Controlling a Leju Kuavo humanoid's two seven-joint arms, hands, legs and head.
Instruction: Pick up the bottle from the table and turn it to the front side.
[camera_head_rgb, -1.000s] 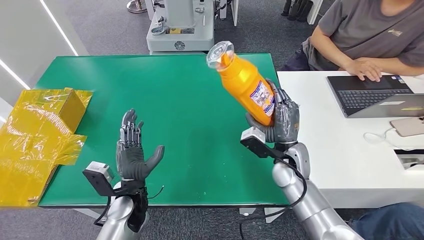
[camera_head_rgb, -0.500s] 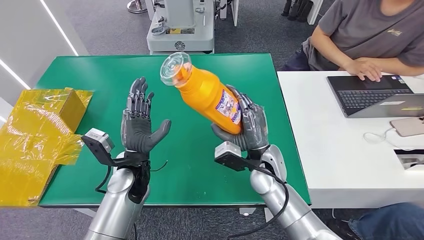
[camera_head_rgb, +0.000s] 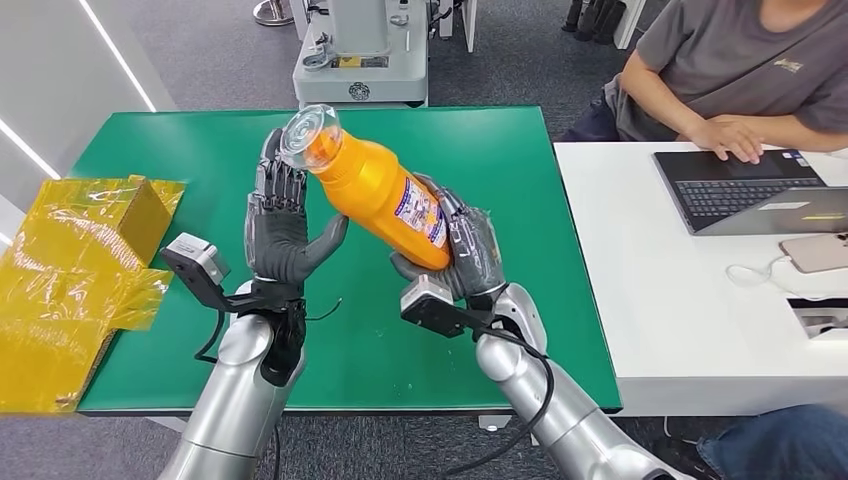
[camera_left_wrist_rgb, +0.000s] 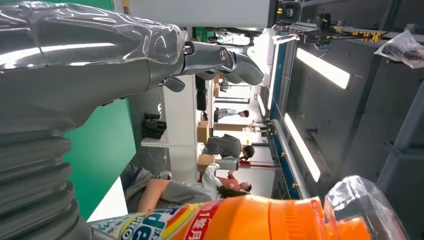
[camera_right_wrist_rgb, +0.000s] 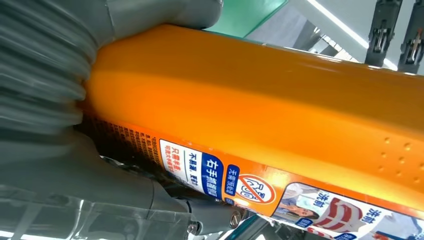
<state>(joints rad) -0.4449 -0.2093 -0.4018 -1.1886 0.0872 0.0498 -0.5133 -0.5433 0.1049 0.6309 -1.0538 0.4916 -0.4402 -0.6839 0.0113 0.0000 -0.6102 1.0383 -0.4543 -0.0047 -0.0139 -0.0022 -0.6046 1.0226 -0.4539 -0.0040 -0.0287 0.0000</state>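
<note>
The right hand (camera_head_rgb: 470, 255) hides the bottle's (camera_head_rgb: 378, 190) base.

My orange bottle (camera_head_rgb: 385, 198) with clear cap is lifted above the green table, tilted, cap pointing up and to my left, label facing right side.

A robotics lab or workshop: green test table (camera_head_rgb: 180, 140), white desk (camera_head_rgb: 680, 310) with laptop (camera_head_rgb: 745, 190), machinery behind.
</note>
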